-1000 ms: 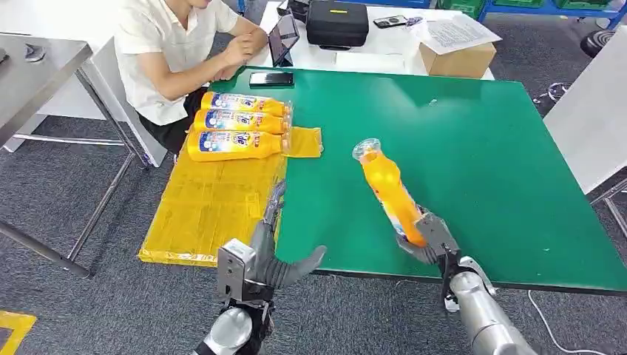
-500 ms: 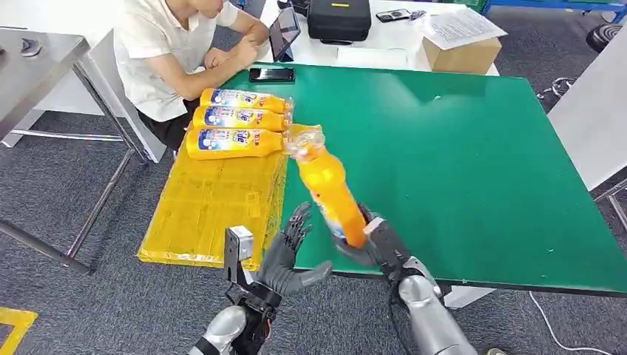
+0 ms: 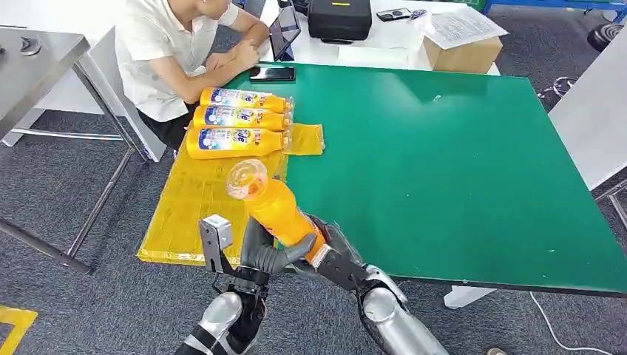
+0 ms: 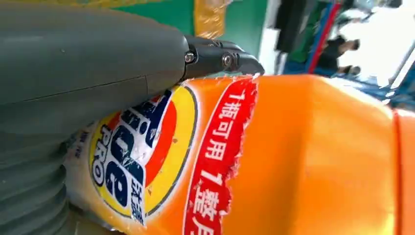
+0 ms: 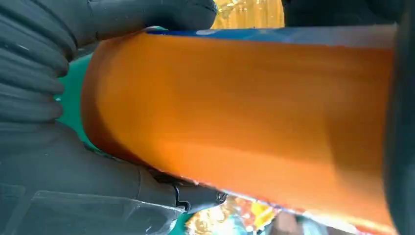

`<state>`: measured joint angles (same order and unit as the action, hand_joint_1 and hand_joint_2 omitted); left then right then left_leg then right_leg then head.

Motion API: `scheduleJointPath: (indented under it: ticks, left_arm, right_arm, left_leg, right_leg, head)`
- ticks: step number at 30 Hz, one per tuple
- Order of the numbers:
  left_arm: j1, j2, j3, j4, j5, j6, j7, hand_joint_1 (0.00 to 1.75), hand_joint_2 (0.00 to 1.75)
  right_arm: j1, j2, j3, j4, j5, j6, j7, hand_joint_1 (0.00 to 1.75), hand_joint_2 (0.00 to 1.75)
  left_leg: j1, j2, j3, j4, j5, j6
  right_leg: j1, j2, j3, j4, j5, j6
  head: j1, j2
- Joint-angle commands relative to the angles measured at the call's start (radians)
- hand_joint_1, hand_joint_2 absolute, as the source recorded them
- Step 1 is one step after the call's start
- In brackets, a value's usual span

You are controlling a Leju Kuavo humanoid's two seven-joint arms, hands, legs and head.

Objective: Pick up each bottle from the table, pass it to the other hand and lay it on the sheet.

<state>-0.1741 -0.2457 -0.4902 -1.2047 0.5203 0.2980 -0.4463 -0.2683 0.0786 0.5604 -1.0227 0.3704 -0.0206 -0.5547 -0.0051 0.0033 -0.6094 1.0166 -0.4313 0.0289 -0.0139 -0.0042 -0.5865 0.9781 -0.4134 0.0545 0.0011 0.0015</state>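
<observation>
— Swung left since half a second ago: orange bottle point(image 3: 275, 209) now over the near table corner, beside the yellow sheet point(image 3: 201, 203), no longer out over the green table point(image 3: 458, 155).

— Look of it?

— Bright orange body, clear cap end tilted up and away toward the sheet, base down at the hands. Round blue, red and yellow logo plus a red strip of white characters, seen from the left wrist point(image 4: 205, 161).

— Right hand point(image 3: 334, 259)?

— Clamped on the base end, dark fingers and thumb on opposite sides.

— Left hand point(image 3: 260, 255)?

— Pressed against the lower body from the left, thumb laid across the label. Full grip or not, hard to tell. Held in the air between both.

— Elsewhere?

— Three bottles point(image 3: 235, 118) lying side by side at the sheet's far end, close to a seated person point(image 3: 174, 52).
</observation>
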Motion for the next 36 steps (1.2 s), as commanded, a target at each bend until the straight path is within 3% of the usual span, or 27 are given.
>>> scheduleJointPath:
  ticks: [1, 4, 5, 6, 13, 14, 15, 16, 20, 26, 27, 30, 31, 32, 33, 34, 35, 36]
  left_arm:
    - [-0.047, -0.011, 0.061, -0.049, 0.054, -0.014, 0.035, 0.0, 1.75]
    - [-0.042, -0.008, 0.064, -0.054, 0.13, -0.098, 0.064, 0.02, 1.75]
    - [-0.037, -0.002, 0.056, -0.061, 0.179, -0.156, 0.101, 1.75, 1.75]
    - [-0.029, 0.004, 0.054, -0.066, 0.224, -0.213, 0.118, 1.75, 1.75]
    - [-0.026, 0.005, 0.052, -0.069, 0.223, -0.213, 0.118, 1.75, 1.75]
    - [-0.026, 0.005, 0.052, -0.069, 0.223, -0.213, 0.118, 1.75, 1.75]
    - [-0.022, 0.007, 0.051, -0.076, 0.278, -0.285, 0.146, 1.75, 1.75]
    - [-0.02, 0.007, 0.052, -0.075, 0.303, -0.312, 0.162, 1.75, 1.75]
    - [-0.019, 0.012, 0.061, -0.056, 0.356, -0.396, 0.174, 1.75, 1.75]
    - [-0.017, 0.008, 0.081, -0.067, 0.368, -0.411, 0.162, 1.75, 1.75]
    - [-0.01, 0.006, 0.106, -0.086, 0.374, -0.405, 0.152, 1.75, 1.75]
    - [0.034, 0.005, 0.196, -0.167, 0.373, -0.332, 0.125, 1.75, 1.75]
    - [0.05, 0.005, 0.232, -0.187, 0.347, -0.259, 0.103, 1.75, 1.75]
    - [0.07, 0.015, 0.27, -0.215, 0.239, -0.091, 0.049, 1.75, 1.75]
    - [0.068, 0.034, 0.275, -0.21, 0.1, 0.056, 0.002, 1.75, 1.75]
    - [0.06, 0.05, 0.271, -0.189, -0.025, 0.177, -0.037, 1.75, 1.75]
    - [0.056, 0.052, 0.283, -0.171, -0.026, 0.172, -0.041, 1.75, 1.75]
    - [0.044, 0.061, 0.275, -0.146, -0.143, 0.269, -0.109, 1.75, 1.75]
  right_arm:
    - [0.014, -0.027, 0.126, 0.038, 0.011, -0.01, 0.003, 1.75, 1.75]
    - [-0.001, -0.021, 0.133, 0.058, 0.005, -0.004, 0.0, 1.75, 1.75]
    - [-0.007, -0.019, 0.135, 0.071, 0.001, -0.002, -0.004, 1.75, 1.75]
    - [-0.017, -0.014, 0.135, 0.091, -0.007, 0.003, -0.011, 1.75, 1.75]
    - [-0.02, -0.013, 0.135, 0.098, -0.009, 0.002, -0.015, 1.75, 1.75]
    - [-0.02, -0.013, 0.135, 0.098, -0.009, 0.002, -0.015, 1.68, 1.75]
    - [-0.021, -0.009, 0.13, 0.106, -0.017, 0.006, -0.019, 1.12, 1.75]
    - [-0.022, -0.006, 0.126, 0.11, -0.025, 0.011, -0.022, 0.05, 1.75]
    - [-0.021, 0.013, 0.119, 0.129, -0.047, 0.031, -0.053, 0.0, 1.75]
    - [0.0, 0.02, 0.104, 0.114, -0.059, 0.025, -0.063, 0.0, 1.75]
    - [0.024, 0.022, 0.092, 0.096, -0.06, -0.002, -0.066, 0.0, 0.0]
    - [0.141, 0.037, 0.017, 0.001, -0.065, -0.132, -0.078, 0.0, 0.0]
    - [0.192, 0.051, -0.034, -0.049, -0.069, -0.243, -0.098, 0.0, 0.0]
    - [0.249, 0.058, -0.077, -0.11, -0.069, -0.367, -0.119, 0.0, 0.0]
    - [0.29, 0.06, -0.11, -0.169, -0.054, -0.501, -0.143, 0.0, 1.75]
    - [0.324, 0.048, -0.123, -0.23, -0.059, -0.593, -0.143, 0.0, 1.75]
    - [0.337, 0.03, -0.121, -0.265, -0.064, -0.594, -0.14, 0.0, 1.75]
    - [0.355, 0.039, -0.155, -0.319, -0.054, -0.677, -0.143, 0.0, 1.75]
  left_leg:
    - [0.001, -0.002, 0.001, 0.0, 0.0, -0.001]
    - [0.001, -0.002, 0.0, 0.0, 0.0, -0.001]
    - [0.001, -0.002, 0.002, 0.0, -0.001, -0.002]
    - [0.001, -0.001, 0.001, 0.0, -0.001, -0.002]
    - [0.001, -0.002, 0.001, 0.0, 0.0, -0.001]
    - [0.001, -0.003, 0.002, 0.0, -0.001, -0.002]
    - [0.002, -0.003, 0.002, 0.0, -0.001, -0.002]
    - [0.001, -0.002, 0.001, 0.0, -0.001, -0.001]
    - [0.001, -0.002, 0.002, 0.0, -0.001, -0.002]
    - [0.001, -0.003, 0.002, 0.0, -0.001, -0.002]
    - [0.001, -0.002, 0.001, 0.0, -0.001, -0.002]
    - [0.002, -0.003, 0.001, -0.001, -0.001, -0.002]
    - [0.002, -0.003, 0.0, 0.0, -0.001, -0.002]
    - [0.002, -0.003, 0.0, 0.0, -0.001, -0.002]
    - [0.002, -0.005, 0.002, -0.001, -0.002, -0.002]
    - [0.001, -0.004, 0.001, -0.001, -0.001, -0.002]
    - [0.001, -0.004, 0.0, -0.001, -0.001, -0.002]
    - [0.001, -0.004, 0.002, -0.001, -0.002, -0.002]
  right_leg:
    - [0.001, -0.002, 0.002, -0.001, -0.001, -0.001]
    - [0.001, -0.001, 0.001, 0.0, -0.001, -0.002]
    - [0.001, -0.001, 0.003, 0.0, -0.001, -0.002]
    - [0.001, -0.001, 0.002, -0.001, -0.001, -0.002]
    - [0.001, -0.001, 0.001, 0.0, -0.001, -0.001]
    - [0.001, -0.002, 0.003, -0.001, -0.002, -0.002]
    - [0.002, -0.002, 0.002, -0.001, -0.002, -0.002]
    - [0.001, -0.001, 0.001, 0.0, -0.001, -0.001]
    - [0.001, -0.001, 0.003, -0.001, -0.002, -0.002]
    - [0.001, -0.002, 0.003, -0.001, -0.002, -0.002]
    - [0.001, -0.002, 0.002, -0.001, -0.001, -0.002]
    - [0.002, -0.003, 0.002, -0.001, -0.002, -0.002]
    - [0.002, -0.002, 0.001, -0.001, -0.002, -0.002]
    - [0.002, -0.003, 0.001, -0.001, -0.002, -0.002]
    - [0.002, -0.004, 0.003, -0.001, -0.003, -0.003]
    - [0.001, -0.003, 0.002, -0.001, -0.003, -0.002]
    - [0.001, -0.003, 0.001, -0.001, -0.002, -0.002]
    - [0.001, -0.003, 0.003, 0.0, -0.004, -0.003]
  head:
    - [0.0, 0.0]
    - [0.0, 0.0]
    - [0.0, 0.0]
    - [0.0, 0.0]
    - [0.0, 0.0]
    - [0.0, 0.0]
    - [0.0, 0.0]
    - [0.0, 0.0]
    - [0.0, 0.0]
    - [0.0, 0.0]
    - [0.0, 0.0]
    - [0.0, 0.0]
    - [0.0, 0.0]
    - [0.0, 0.0]
    - [0.0, 0.0]
    - [0.0, 0.0]
    - [0.001, 0.0]
    - [0.0, 0.0]
